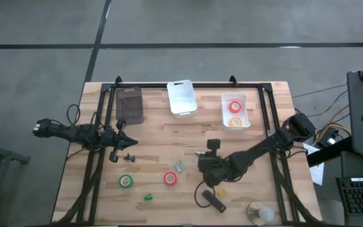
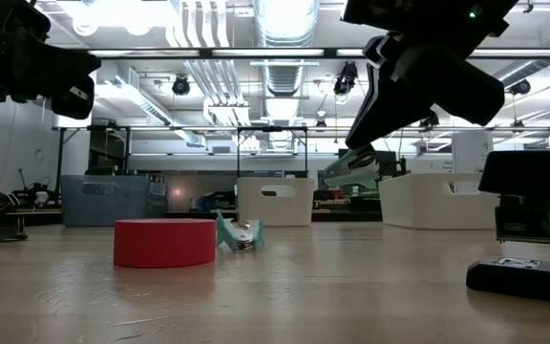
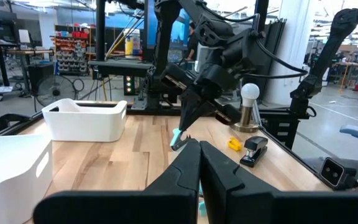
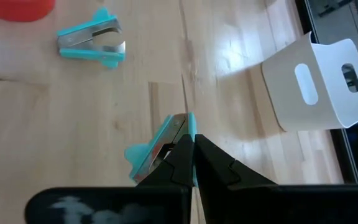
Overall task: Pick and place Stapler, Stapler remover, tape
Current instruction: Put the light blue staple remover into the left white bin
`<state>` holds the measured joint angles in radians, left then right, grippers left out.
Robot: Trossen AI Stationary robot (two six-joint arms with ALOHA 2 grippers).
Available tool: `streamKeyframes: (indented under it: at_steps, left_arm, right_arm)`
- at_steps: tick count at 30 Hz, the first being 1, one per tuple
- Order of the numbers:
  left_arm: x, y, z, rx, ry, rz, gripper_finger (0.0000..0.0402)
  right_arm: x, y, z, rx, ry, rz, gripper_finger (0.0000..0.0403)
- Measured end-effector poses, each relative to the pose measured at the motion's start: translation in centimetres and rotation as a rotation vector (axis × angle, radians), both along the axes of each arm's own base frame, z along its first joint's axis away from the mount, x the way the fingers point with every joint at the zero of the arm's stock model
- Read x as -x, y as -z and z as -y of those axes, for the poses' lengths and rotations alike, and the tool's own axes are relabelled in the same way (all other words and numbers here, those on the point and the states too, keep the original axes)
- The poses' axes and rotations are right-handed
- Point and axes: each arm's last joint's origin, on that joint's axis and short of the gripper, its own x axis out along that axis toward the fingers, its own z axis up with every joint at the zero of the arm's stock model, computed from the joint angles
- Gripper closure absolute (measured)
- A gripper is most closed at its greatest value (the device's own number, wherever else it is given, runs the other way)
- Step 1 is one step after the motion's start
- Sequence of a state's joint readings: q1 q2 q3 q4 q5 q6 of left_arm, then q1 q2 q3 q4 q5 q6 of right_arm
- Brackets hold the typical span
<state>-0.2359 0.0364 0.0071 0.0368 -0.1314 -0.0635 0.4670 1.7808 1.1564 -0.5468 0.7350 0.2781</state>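
My right gripper (image 4: 193, 140) is shut on a teal staple remover (image 4: 157, 149) and hangs above the table (image 2: 370, 134), just right of a second teal remover (image 1: 179, 166) that lies flat. A red-orange tape roll (image 1: 170, 179) and a green roll (image 1: 126, 181) lie on their sides near the front. Another red-orange roll (image 1: 235, 106) and a yellow one (image 1: 235, 122) sit in the right white bin (image 1: 224, 113). The black stapler (image 1: 213, 200) lies at the near edge. My left gripper (image 3: 199, 163), shut, waits over the table's left part (image 1: 126, 141). My right gripper pinches the teal staple remover at one end (image 4: 184, 124) between its two fingers, slanting down from the table's right. The remover is lifted clear of the wood (image 2: 351, 172) and sticks out ahead of the fingertips, tilted.
A dark bin (image 1: 130, 104) and a white bin (image 1: 181, 98) stand along the far edge. A small dark object (image 1: 130, 156) lies by my left gripper. A green bit (image 1: 149, 197), a yellow bit (image 1: 221, 190) and a lamp-like globe (image 1: 260, 213) sit near the front.
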Motion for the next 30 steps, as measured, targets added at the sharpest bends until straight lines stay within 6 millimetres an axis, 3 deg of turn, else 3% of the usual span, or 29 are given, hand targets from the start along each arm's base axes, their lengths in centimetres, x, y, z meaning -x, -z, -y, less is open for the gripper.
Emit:
streamKeyframes:
  at_steps: [30]
  left_arm:
    - [0.0, 0.0, 0.0, 0.0, 0.0, 0.001, 0.0392]
  right_arm:
    - [-2.7, -2.1, 5.4, 0.046, 0.035, 0.082, 0.0394]
